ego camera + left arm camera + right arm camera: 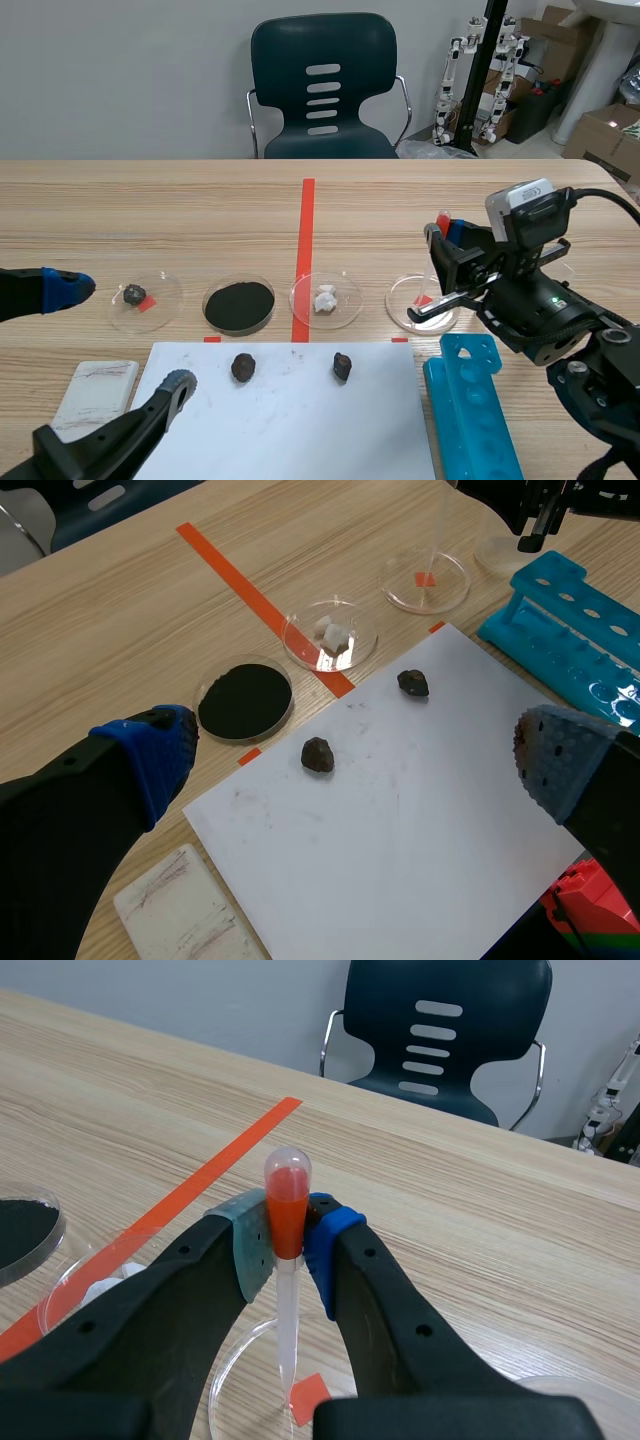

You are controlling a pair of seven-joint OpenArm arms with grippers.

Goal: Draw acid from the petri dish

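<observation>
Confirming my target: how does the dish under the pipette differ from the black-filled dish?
The black-filled dish is covered in dark powder; the dish under the pipette looks clear, orange mark showing through. The black-filled dish lies left of the red tape line, the other right of it. Both are round and shallow.

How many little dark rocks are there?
3. On the white paper lie the left rock and the right rock. The third rock sits in the leftmost petri dish. Others may be hidden from view.
</observation>
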